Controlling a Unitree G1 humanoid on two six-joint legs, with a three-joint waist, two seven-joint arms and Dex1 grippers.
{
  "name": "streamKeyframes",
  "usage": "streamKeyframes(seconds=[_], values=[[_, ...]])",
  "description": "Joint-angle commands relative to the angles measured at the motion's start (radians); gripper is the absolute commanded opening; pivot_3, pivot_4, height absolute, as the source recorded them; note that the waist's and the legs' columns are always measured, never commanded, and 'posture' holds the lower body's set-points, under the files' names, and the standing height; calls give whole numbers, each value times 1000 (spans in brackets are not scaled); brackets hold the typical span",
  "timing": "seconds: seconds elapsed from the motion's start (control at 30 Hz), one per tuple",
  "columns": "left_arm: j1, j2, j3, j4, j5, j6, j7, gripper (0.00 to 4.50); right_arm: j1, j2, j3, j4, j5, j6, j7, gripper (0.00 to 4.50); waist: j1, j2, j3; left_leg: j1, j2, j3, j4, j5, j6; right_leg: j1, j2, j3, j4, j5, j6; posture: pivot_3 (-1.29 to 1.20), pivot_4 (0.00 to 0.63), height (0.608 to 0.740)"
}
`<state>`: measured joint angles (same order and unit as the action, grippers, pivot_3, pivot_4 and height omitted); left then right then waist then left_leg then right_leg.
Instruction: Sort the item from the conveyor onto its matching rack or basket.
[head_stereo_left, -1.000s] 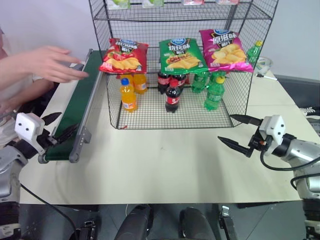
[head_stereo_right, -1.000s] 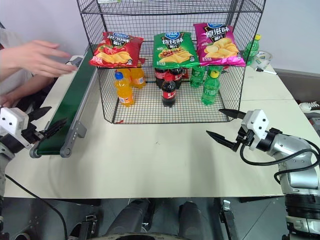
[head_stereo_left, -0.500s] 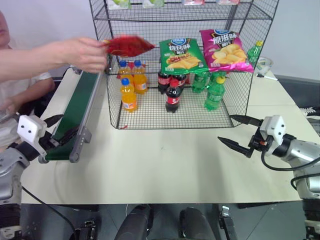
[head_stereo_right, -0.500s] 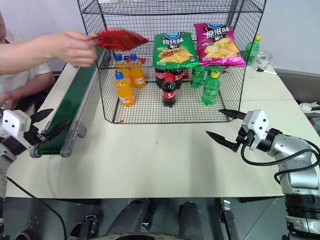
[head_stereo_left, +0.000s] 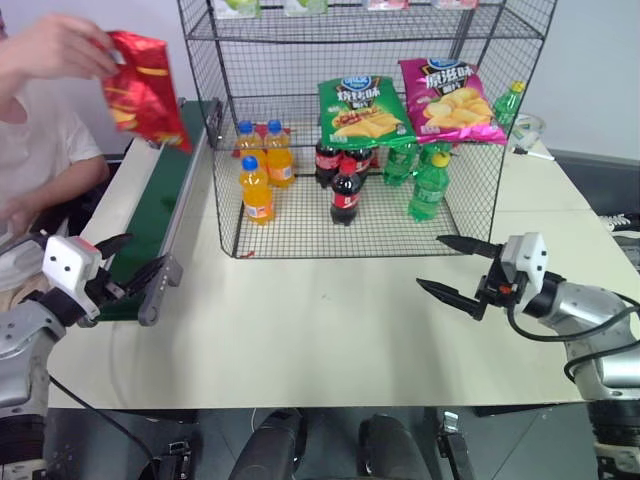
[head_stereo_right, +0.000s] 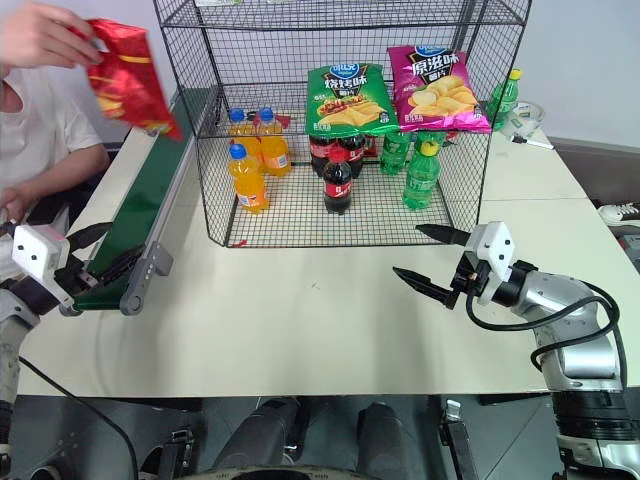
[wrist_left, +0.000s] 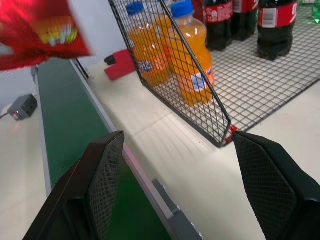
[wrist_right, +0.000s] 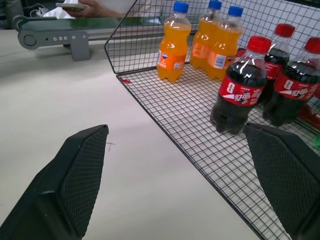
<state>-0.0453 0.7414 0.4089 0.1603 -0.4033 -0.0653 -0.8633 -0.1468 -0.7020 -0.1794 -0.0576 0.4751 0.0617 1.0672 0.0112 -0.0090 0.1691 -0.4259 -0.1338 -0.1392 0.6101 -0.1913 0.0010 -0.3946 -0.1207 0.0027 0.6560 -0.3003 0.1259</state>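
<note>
A person's hand (head_stereo_left: 50, 42) holds the red chip bag (head_stereo_left: 143, 88) up in the air over the far part of the dark-green conveyor (head_stereo_left: 160, 215). The black wire rack (head_stereo_left: 300, 230) stands right of the belt; the left place on its slanted shelf (head_stereo_left: 268, 108) is bare. My left gripper (head_stereo_left: 147, 250) is open and holds nothing, its fingers at the belt's near end roller. My right gripper (head_stereo_left: 429, 261) hangs open over the table in front of the rack's right side, pointing left. The left wrist view shows the bag (wrist_left: 40, 30) above the belt (wrist_left: 65, 135).
A green chip bag (head_stereo_left: 360, 110) and a pink one (head_stereo_left: 450, 100) lie on the slanted shelf. Orange soda (head_stereo_left: 257, 190), cola (head_stereo_left: 345, 195) and green bottles (head_stereo_left: 428, 185) stand on the rack's floor. A person (head_stereo_left: 40, 150) sits left of the belt.
The person's hand took the red bag off the rack's left shelf place and lifted it left, above the conveyor. My right gripper shifted slightly left; the left one shifted slightly right.
</note>
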Motion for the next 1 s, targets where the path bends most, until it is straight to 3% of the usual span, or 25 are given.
streamKeyframes(seconds=[0.03, 1.0], values=[[7, 9, 23, -45, -3, 3, 12, 3589, -25, -2, -1, -24, -9, -16, -1, 4500, 0, 0, 0, 0, 0, 0, 0, 0, 0, 0, 0, 0, 0, 0, 0, 0, 150, 740], [90, -10, 33, -133, -1, 22, 57, 3589, -49, 19, 23, -12, -33, -35, 8, 4500, 0, 0, 0, 0, 1, 0, -1, 0, 0, 0, 1, 0, -2, 0, -1, 0, 150, 740]])
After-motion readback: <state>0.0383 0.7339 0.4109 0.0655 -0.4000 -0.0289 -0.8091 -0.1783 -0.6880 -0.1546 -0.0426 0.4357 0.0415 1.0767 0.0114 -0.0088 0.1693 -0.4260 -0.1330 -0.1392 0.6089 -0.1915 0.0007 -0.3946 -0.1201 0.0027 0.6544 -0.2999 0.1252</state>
